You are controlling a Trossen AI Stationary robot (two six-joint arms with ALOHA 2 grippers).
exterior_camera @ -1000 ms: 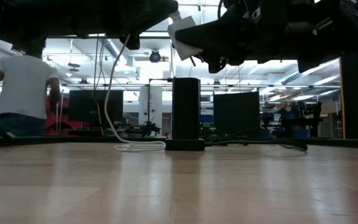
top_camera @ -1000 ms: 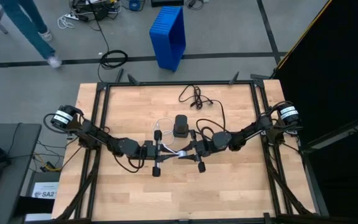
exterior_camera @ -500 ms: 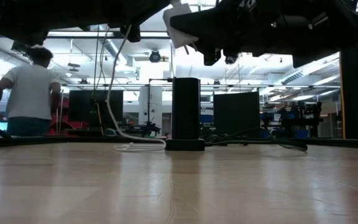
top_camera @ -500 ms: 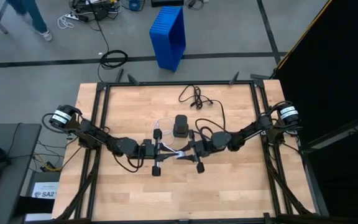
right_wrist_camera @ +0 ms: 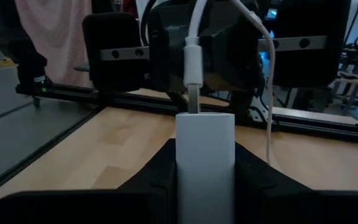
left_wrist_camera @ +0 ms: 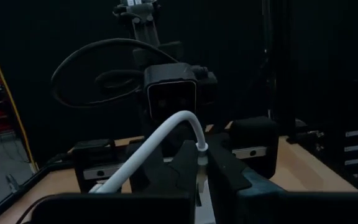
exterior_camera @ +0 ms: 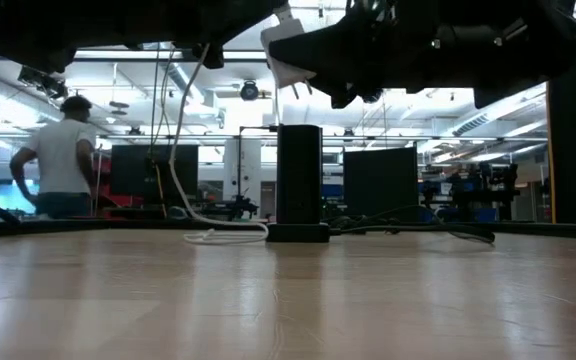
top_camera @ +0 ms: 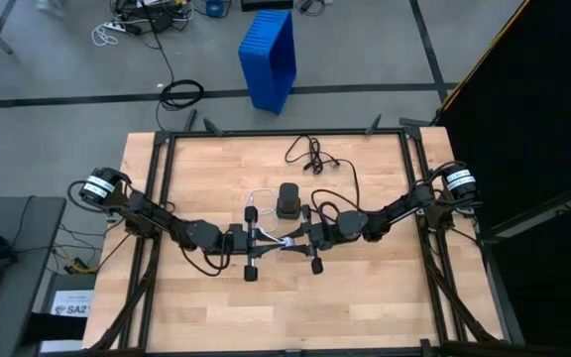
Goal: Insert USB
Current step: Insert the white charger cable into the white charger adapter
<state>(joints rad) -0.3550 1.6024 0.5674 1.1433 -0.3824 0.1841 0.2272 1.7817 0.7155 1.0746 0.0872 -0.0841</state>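
Both arms meet above the middle of the table. My left gripper point(top_camera: 270, 239) is shut on the USB's plug end, and its thin white cable point(exterior_camera: 181, 150) hangs down into loose loops point(top_camera: 258, 204) on the table. My right gripper point(top_camera: 296, 241) faces it, shut on a small white block point(right_wrist_camera: 205, 146). The plug's metal tip point(right_wrist_camera: 193, 102) meets the block's end face; whether it sits inside, I cannot tell. My left gripper pinches the USB's plug point(left_wrist_camera: 200, 167) between its two fingers, which lie level and come from the table's left. The plug is lifted clear. The cable point(left_wrist_camera: 160, 138) arches back from it over the gripper, slack. My right gripper pinches the white block by its two long sides point(right_wrist_camera: 205, 163). The fingers lie level, along the block, and come from the table's right. The block's free end point(right_wrist_camera: 205, 119) sticks out toward the plug, and the block is lifted clear of the table.
A black box point(top_camera: 288, 201) stands upright on the table just beyond the grippers, and its black cord point(top_camera: 311, 155) runs toward the far edge. A blue crate point(top_camera: 270, 58) lies on the floor behind. A person point(exterior_camera: 60, 160) shows far off in the low view.
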